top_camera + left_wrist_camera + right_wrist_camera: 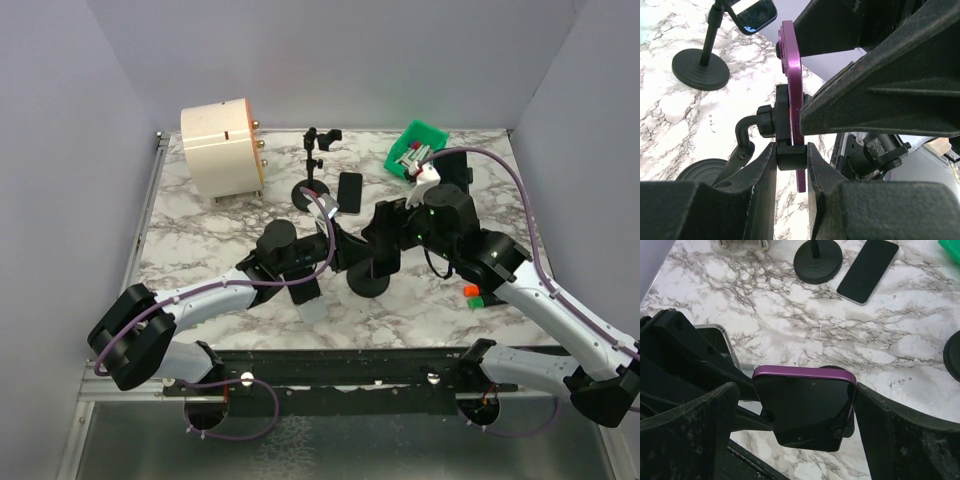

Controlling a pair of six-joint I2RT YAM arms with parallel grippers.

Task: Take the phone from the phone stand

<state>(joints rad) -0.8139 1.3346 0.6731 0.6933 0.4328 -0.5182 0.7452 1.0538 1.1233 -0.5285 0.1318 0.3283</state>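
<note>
A purple phone [807,410] sits in the clamp of a black phone stand [368,282] at the table's middle. In the left wrist view I see the phone edge-on [792,75]. My left gripper [791,152] is shut on the stand's black clamp block [790,156], at the phone's side edge. My right gripper [797,387] straddles the phone's two long edges. Its right finger [900,435] touches the phone's edge. Its left finger [690,430] stands a small gap away. Both grippers meet over the stand in the top view, the left [335,250] and the right [385,232].
A second stand [313,190] stands behind, with a dark phone [350,192] flat beside it. A grey phone [312,300] lies under my left arm. A white drum [222,148] is at the back left and a green bin [418,150] at the back right. Small red and green blocks [471,295] lie to the right.
</note>
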